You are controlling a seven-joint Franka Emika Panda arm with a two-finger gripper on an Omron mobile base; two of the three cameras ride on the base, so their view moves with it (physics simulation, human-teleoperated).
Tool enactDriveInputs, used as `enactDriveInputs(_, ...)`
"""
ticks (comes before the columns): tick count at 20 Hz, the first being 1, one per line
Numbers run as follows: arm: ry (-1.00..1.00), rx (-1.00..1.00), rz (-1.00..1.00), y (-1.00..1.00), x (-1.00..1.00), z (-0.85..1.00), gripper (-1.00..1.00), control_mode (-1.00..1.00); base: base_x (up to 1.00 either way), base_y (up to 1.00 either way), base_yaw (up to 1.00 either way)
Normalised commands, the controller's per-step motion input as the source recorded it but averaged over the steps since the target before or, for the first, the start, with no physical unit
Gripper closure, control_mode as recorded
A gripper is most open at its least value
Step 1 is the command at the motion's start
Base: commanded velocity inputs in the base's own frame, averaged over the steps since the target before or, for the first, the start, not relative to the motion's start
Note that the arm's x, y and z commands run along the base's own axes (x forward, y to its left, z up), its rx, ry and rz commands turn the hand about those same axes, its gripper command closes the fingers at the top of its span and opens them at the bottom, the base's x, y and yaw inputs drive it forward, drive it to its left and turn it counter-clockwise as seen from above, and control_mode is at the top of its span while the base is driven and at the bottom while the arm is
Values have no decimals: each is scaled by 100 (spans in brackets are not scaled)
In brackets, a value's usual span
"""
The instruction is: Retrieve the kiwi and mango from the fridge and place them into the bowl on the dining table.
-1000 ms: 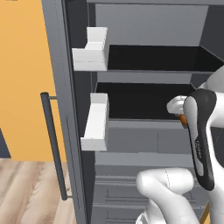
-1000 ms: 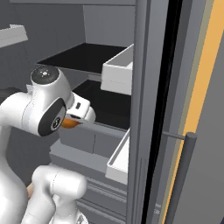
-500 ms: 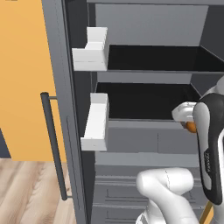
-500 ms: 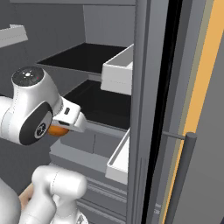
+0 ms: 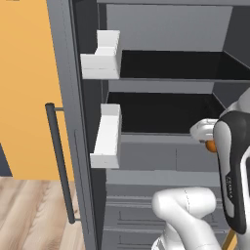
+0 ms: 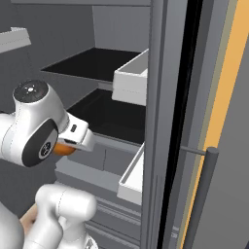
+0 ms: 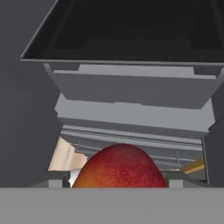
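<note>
The tool (image 7: 118,183) is gripping the mango (image 7: 119,168), which is sitting between its fingers in the hand view, red-orange, before the open fridge (image 7: 131,92). From the left base, just an orange sliver (image 5: 211,145) is peeking past the arm; the right base is showing it (image 6: 63,148) under the wrist.

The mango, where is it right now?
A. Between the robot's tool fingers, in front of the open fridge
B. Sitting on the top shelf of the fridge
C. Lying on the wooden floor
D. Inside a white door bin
A. In the hand view the mango sits right at the tool, and from the base views a bit of orange peeks out by the hand, in front of the fridge shelves.
</note>
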Motion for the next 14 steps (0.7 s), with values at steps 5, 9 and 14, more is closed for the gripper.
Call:
enactDriveInputs(5, 0, 0, 0, 0, 0, 0, 100, 100, -54, 18, 1)
enactDriveInputs(9, 0, 0, 0, 0, 0, 0, 100, 100, -97, 33, 7)
enactDriveInputs(14, 0, 0, 0, 0, 0, 0, 100, 100, -76, 34, 25)
